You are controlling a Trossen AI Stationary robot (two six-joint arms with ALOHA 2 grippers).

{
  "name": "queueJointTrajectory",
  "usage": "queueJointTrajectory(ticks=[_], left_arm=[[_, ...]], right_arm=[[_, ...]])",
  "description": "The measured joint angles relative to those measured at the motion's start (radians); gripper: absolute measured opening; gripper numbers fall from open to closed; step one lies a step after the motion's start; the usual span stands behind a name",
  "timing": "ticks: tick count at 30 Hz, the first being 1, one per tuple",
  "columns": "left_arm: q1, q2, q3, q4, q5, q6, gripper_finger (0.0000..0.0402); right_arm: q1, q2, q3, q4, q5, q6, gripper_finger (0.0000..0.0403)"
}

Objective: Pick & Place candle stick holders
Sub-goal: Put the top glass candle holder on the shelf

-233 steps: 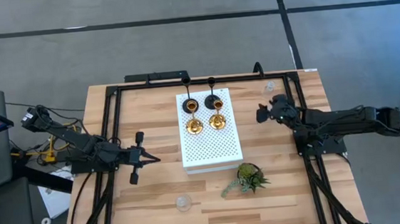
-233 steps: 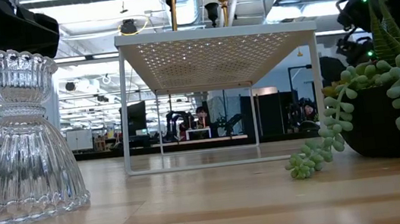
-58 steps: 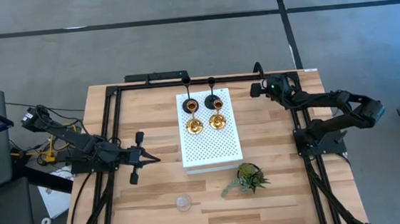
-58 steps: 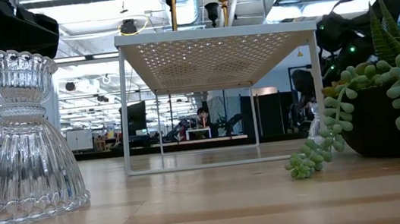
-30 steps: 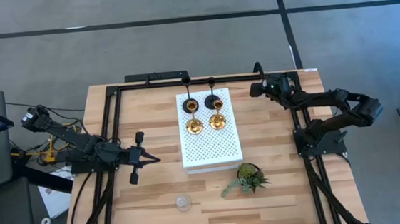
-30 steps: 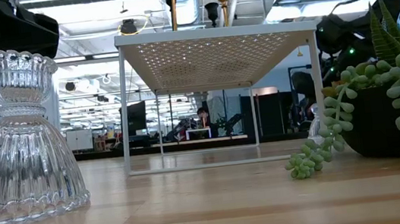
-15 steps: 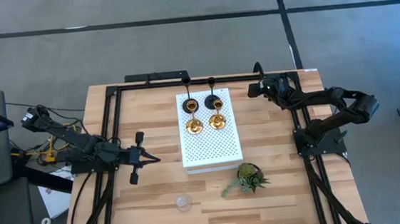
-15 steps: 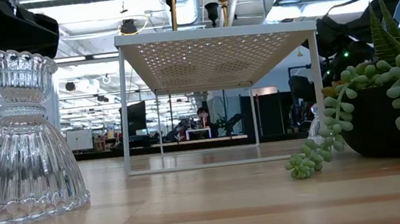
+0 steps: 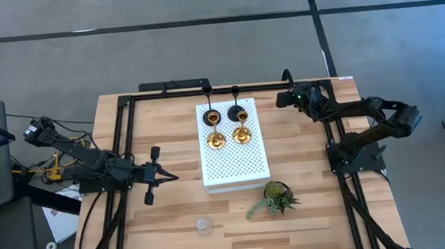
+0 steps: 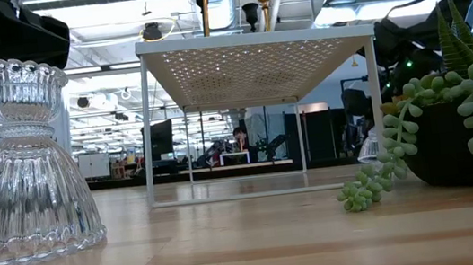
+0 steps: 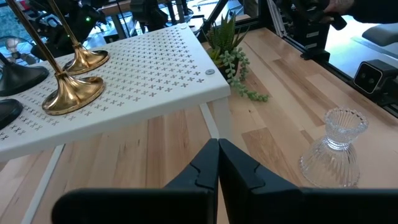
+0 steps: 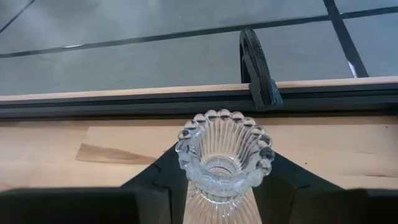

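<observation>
R gripper (image 9: pixel 286 98), upper right of the overhead frame at the far table edge, has just closed its fingers onto a clear glass holder (image 12: pixel 224 155); a sec ago they stood wider with the glass between them. In the R wrist view the glass sits squarely between the two dark fingers (image 12: pixel 155 180), rim up. Looks like the grab step is done, lift and carry to the white board (image 9: pixel 237 159) prob next.

L gripper (image 9: pixel 171 176), mid-left of the overhead frame, hasn't moved; fingers pressed together, holding nothing.

Other holders: 2 black (image 9: pixel 237 111) and 2 gold (image 9: pixel 241 134) on the board's upper part; 2nd glass one (image 9: pixel 205 225) lower centre, near the plant (image 9: pixel 274 197).

Hard to see: held glass is invisible from overhead, hidden by the gripper. Can't tell if its base has left the wood. Low view shows only a sliver of it behind the plant.
</observation>
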State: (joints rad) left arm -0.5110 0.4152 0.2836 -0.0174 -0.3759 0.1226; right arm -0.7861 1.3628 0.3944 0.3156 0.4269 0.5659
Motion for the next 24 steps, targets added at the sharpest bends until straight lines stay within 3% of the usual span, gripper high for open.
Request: queueJointTrajectory(ticks=[6,12,24], left_arm=[[0.000,0.000,0.000,0.000,0.000,0.000,0.0010],[0.000,0.000,0.000,0.000,0.000,0.000,0.0010],[0.000,0.000,0.000,0.000,0.000,0.000,0.0010]], right_arm=[[0.025,-0.022,0.004,-0.074,0.001,0.000,0.0142],[0.077,-0.102,-0.002,-0.161,-0.018,-0.042,0.0125],[0.152,-0.443,-0.001,-0.417,-0.006,-0.053,0.0125]])
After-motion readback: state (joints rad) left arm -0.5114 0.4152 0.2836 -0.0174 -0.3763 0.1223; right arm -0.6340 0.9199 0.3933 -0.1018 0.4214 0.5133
